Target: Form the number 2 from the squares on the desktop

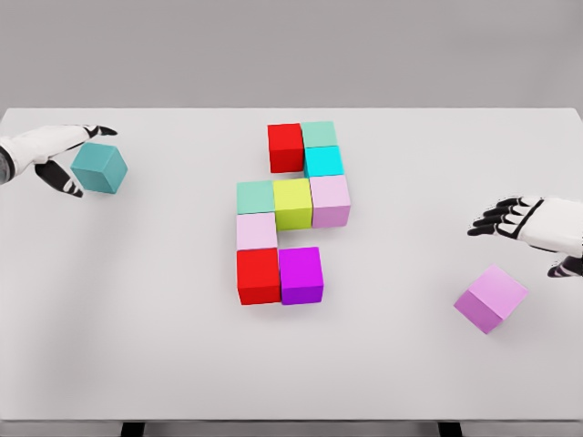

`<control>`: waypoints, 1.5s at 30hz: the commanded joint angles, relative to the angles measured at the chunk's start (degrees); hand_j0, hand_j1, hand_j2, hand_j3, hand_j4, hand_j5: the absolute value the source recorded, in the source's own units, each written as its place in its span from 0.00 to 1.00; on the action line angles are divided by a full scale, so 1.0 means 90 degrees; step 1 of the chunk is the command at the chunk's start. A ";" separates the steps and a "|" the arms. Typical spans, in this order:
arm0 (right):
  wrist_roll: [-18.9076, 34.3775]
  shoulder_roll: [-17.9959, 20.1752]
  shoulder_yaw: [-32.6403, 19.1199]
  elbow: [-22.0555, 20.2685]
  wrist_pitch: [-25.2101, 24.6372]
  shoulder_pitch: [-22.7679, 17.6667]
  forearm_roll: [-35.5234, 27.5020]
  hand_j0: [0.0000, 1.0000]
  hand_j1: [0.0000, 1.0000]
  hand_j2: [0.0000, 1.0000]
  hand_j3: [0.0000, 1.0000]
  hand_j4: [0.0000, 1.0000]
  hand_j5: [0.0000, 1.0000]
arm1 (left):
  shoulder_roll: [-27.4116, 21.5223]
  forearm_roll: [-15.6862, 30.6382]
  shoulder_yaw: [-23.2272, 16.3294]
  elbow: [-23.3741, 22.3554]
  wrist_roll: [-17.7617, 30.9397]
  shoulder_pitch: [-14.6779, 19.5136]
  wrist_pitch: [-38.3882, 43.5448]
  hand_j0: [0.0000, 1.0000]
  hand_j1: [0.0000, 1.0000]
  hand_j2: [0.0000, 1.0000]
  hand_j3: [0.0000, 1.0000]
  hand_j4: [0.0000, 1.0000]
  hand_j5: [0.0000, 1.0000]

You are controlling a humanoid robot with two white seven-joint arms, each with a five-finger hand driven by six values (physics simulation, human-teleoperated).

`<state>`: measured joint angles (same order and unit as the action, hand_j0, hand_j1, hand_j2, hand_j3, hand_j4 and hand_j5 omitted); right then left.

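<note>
A partial "2" is laid out at mid worktop (137, 364). Top row: red cube (285, 147) w/ pale green cube (319, 134) touching on its right. Right column below: cyan cube (323, 161), then light pink cube (330, 200). Middle row is filled leftward by yellow-green cube (292, 203) & mint cube (256, 197). Left column downward: pale pink cube (257, 231), then second red cube (258, 275). Bottom row is begun w/ magenta cube (301, 275) beside it.

Judged approx. nine blocks placed; both top & bottom rows are only two wide vs. three in the middle, so one block each seems left: top-left & bottom-right, prob.

Two loose blocks are seen. A teal cube (99, 167) sits far left, tilted, w/ the left robot hand (56, 157) open beside it, thumb & fingers not yet closed; it isn't gripped & rests on the worktop. A lilac cube (490, 298) lies skewed at lower right, well apart from the figure. The right robot hand (528, 223) hovers just above it, fingers spread, nothing held.
</note>
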<state>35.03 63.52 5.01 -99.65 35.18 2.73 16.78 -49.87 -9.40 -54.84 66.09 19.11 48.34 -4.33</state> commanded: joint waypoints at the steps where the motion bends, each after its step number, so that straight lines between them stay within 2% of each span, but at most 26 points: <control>1: -0.0003 0.0013 0.0010 -0.0109 -0.0020 -0.0029 -0.0038 1.00 1.00 1.00 1.00 1.00 1.00 | 0.0034 -0.0030 0.0009 -0.0127 -0.0014 0.0010 0.0003 1.00 1.00 1.00 1.00 1.00 1.00; 8: -0.0003 0.0022 0.0108 -0.0119 -0.0020 -0.0166 -0.0029 1.00 1.00 1.00 1.00 1.00 1.00 | 0.0346 -0.0166 0.0009 -0.0556 -0.0034 0.0137 0.0003 1.00 1.00 1.00 1.00 1.00 1.00; 22: -0.0003 0.0022 0.0108 -0.0129 -0.0020 -0.0381 -0.0029 1.00 1.00 1.00 1.00 1.00 1.00 | 0.0434 -0.0235 0.0000 -0.0702 -0.0034 0.0137 0.0013 1.00 1.00 1.00 1.00 1.00 1.00; 30: -0.0003 0.0013 0.0303 -0.0138 -0.0020 -0.0410 -0.0029 1.00 1.00 1.00 1.00 1.00 1.00 | 0.0581 -0.0284 -0.0010 -0.0800 -0.0034 0.0117 0.0013 1.00 1.00 1.00 1.00 1.00 1.00; 31: -0.0003 0.0013 0.0371 -0.0129 -0.0020 -0.0401 -0.0029 1.00 1.00 1.00 1.00 1.00 1.00 | 0.0581 -0.0284 0.0000 -0.0800 -0.0034 0.0117 0.0013 0.98 0.98 0.98 0.98 0.98 0.98; 37: -0.0003 -0.0017 0.0469 -0.0138 -0.0020 -0.0371 -0.0029 1.00 1.00 1.00 1.00 1.00 1.00 | 0.0600 -0.0225 0.0009 -0.0800 -0.0034 0.0107 -0.0046 0.68 0.68 0.68 0.68 0.68 0.68; 39: -0.0003 -0.0017 0.0518 -0.0138 -0.0020 -0.0362 -0.0029 1.00 1.00 1.00 1.00 1.00 1.00 | 0.0620 -0.0225 0.0009 -0.0800 -0.0024 0.0107 -0.0046 0.65 0.65 0.65 0.65 0.65 0.65; 40: -0.0003 -0.0026 0.0518 -0.0138 -0.0020 -0.0362 -0.0029 1.00 1.00 1.00 1.00 1.00 1.00 | 0.0629 -0.0215 0.0009 -0.0791 -0.0024 0.0098 -0.0056 0.57 0.57 0.57 0.57 0.57 0.57; 41: -0.0003 -0.0026 0.0527 -0.0138 -0.0020 -0.0362 -0.0029 1.00 1.00 1.00 1.00 1.00 1.00 | 0.0629 -0.0205 0.0009 -0.0791 -0.0024 0.0098 -0.0056 0.54 0.54 0.54 0.54 0.54 0.54; 45: -0.0003 -0.0026 0.0615 -0.0148 -0.0020 -0.0342 -0.0029 1.00 1.00 1.00 1.00 1.00 1.00 | 0.0669 -0.0205 0.0009 -0.0771 -0.0024 0.0088 -0.0056 0.45 0.45 0.45 0.45 0.45 0.45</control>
<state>35.02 63.22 10.24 -100.94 35.14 -0.35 16.84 -44.03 -11.73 -54.59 59.01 18.80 49.13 -4.80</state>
